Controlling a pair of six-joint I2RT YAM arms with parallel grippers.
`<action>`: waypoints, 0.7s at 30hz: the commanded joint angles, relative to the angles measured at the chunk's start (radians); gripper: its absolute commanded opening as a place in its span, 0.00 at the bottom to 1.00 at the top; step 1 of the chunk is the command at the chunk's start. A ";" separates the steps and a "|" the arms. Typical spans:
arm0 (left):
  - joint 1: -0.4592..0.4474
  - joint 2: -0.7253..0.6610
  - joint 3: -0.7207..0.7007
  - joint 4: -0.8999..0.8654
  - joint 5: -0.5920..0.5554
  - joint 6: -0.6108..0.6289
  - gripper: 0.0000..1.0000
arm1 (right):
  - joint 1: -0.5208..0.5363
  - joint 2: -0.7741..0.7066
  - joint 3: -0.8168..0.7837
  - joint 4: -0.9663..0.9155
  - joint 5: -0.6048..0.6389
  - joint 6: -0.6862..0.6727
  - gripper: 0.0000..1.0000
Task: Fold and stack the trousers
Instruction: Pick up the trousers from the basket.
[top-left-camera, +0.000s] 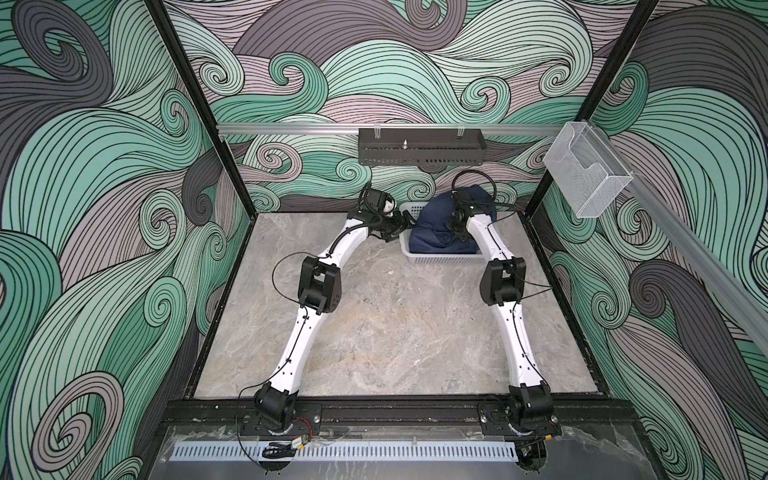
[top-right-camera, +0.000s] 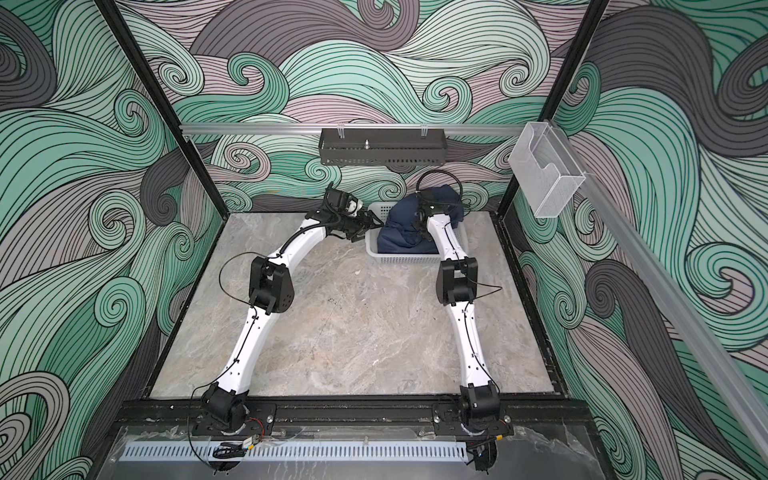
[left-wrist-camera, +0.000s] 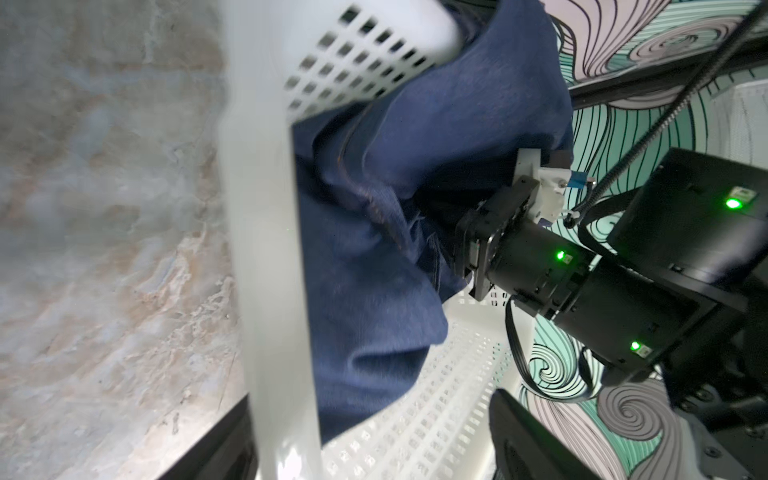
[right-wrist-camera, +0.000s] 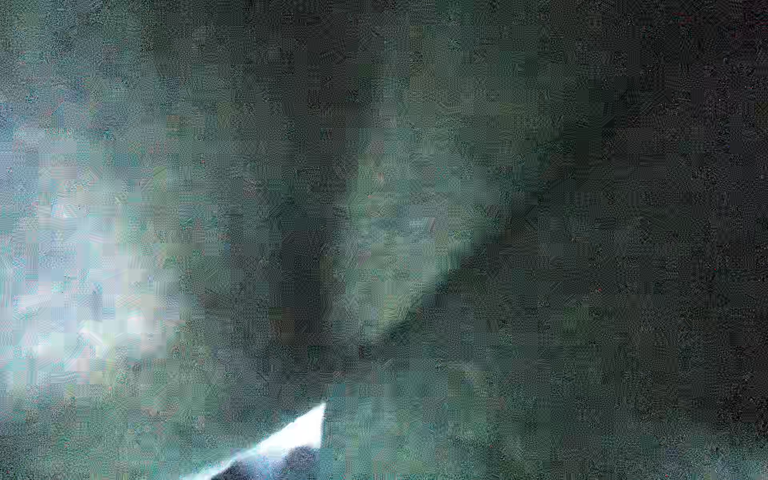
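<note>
In both top views the trousers (top-left-camera: 432, 235) (top-right-camera: 397, 235), a pair of dark navy-blue denim jeans, sit bunched in a heap inside a white perforated plastic basket (top-left-camera: 440, 260) (top-right-camera: 405, 260). The basket stands on the far part of the grey marbled tabletop (top-left-camera: 374, 332) (top-right-camera: 332, 332). The left gripper (top-left-camera: 401, 227) (top-right-camera: 368, 226) is released, its jaws apart at the basket's edge, and the heap lies just beyond its fingertips. The right gripper (top-left-camera: 455, 232) (top-right-camera: 420, 235) points down into the heap with its fingertips sunk in the cloth. The denim rises behind it and spreads to either side of it.

In the left wrist view the basket's rim (left-wrist-camera: 266, 249) runs as a blurred white band close ahead of the left gripper. One dark finger (left-wrist-camera: 523, 432) of that gripper shows over the basket's perforated wall. Past the rim the jeans (left-wrist-camera: 374, 270) fill the basket, and lines of tan stitching cross the folds. The right gripper (left-wrist-camera: 461, 253) is clenched on a fold of the denim, and the cloth puckers toward its jaws. The tabletop (left-wrist-camera: 104, 208) lies on the outer side of the rim.

The right wrist view is a dark, blocky blur with a single bright white sliver (right-wrist-camera: 291, 436). Neither the gripper's jaws nor the trousers can be made out there.
</note>
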 joint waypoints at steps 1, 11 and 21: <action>0.024 -0.125 -0.065 0.014 0.005 0.023 0.90 | -0.028 0.028 0.008 0.128 0.002 0.076 0.00; 0.097 -0.501 -0.567 0.173 -0.052 0.032 0.90 | -0.006 -0.321 -0.145 0.291 0.025 -0.152 0.00; 0.150 -0.782 -0.903 0.168 -0.055 0.060 0.90 | 0.019 -0.828 -0.536 0.395 0.124 -0.315 0.00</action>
